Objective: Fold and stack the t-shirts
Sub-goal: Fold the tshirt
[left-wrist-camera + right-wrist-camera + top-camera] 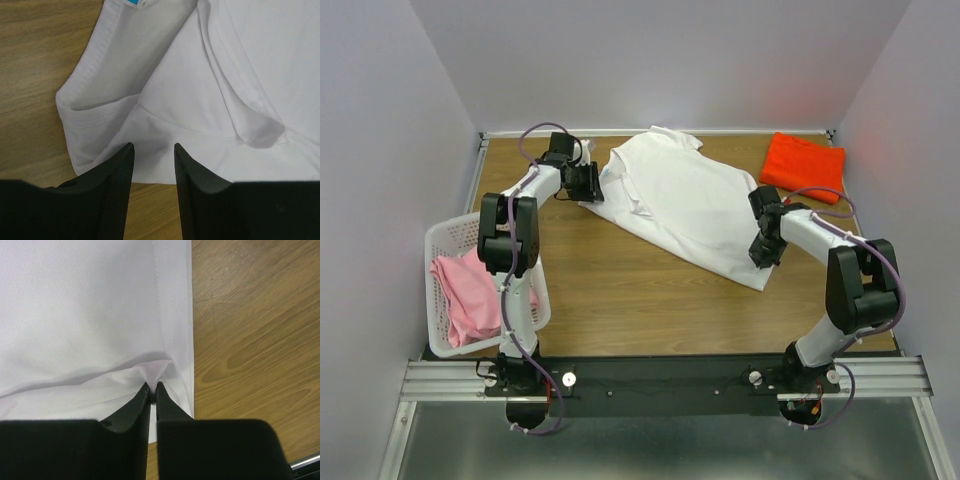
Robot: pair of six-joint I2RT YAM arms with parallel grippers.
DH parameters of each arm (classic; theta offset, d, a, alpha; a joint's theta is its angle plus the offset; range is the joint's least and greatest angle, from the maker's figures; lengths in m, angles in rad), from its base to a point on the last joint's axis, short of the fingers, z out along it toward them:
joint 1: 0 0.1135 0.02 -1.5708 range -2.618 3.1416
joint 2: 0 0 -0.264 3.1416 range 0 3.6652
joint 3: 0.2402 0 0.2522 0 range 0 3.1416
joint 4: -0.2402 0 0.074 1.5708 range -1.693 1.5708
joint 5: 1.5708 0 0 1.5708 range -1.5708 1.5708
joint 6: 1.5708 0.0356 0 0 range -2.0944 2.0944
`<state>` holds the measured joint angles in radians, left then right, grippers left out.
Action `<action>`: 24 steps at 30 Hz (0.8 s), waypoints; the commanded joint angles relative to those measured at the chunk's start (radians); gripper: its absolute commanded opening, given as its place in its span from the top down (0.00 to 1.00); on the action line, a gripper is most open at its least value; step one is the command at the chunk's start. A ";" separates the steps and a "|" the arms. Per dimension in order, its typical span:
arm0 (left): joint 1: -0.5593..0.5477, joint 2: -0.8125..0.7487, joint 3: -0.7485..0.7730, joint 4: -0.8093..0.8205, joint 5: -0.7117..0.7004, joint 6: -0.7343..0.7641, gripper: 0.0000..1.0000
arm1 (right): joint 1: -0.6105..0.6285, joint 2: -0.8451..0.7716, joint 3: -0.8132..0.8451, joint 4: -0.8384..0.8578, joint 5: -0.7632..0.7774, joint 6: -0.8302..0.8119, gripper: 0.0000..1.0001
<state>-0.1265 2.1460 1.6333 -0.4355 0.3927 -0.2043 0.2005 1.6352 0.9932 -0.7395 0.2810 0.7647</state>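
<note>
Here the white t-shirt [670, 205] lies spread on the wooden table [620, 300], slanting from the far middle toward the near right, with folds and wrinkles along its far-left part. The right gripper [151, 386] is clenched on it: in the right wrist view its two black fingers meet almost tip to tip at the shirt's hemmed edge, and a small pucker of white cloth rises between them, with bare wood just to the right of that edge. From above, this grip sits at the shirt's near-right side. The left gripper [154, 149] is released: its fingers stand apart with a clear gap, pointing at the shirt's far-left edge near a sleeve, and nothing is nipped between them; whether the tips touch the cloth I cannot tell. A small blue tag [132, 4] shows on the cloth at the top of the left wrist view. The orange-red t-shirt [803, 165] lies folded in the table's far right corner, apart from the white one. The pink t-shirt [465, 290] lies crumpled in the white lattice basket [440, 240] at the near left, just beside the left arm
</note>
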 commanded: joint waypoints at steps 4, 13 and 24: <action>0.002 0.034 -0.033 0.020 -0.031 0.026 0.55 | -0.013 -0.009 0.012 0.006 0.078 0.024 0.88; 0.007 0.051 -0.049 0.018 -0.066 0.026 0.55 | -0.033 -0.043 0.027 -0.054 0.141 0.038 0.82; 0.008 0.038 -0.049 0.018 -0.065 0.025 0.55 | -0.042 -0.066 0.059 -0.107 0.195 0.039 0.45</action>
<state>-0.1261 2.1674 1.6093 -0.4049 0.3725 -0.1982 0.1680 1.6073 1.0142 -0.8017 0.4061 0.7891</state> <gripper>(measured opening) 0.451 0.523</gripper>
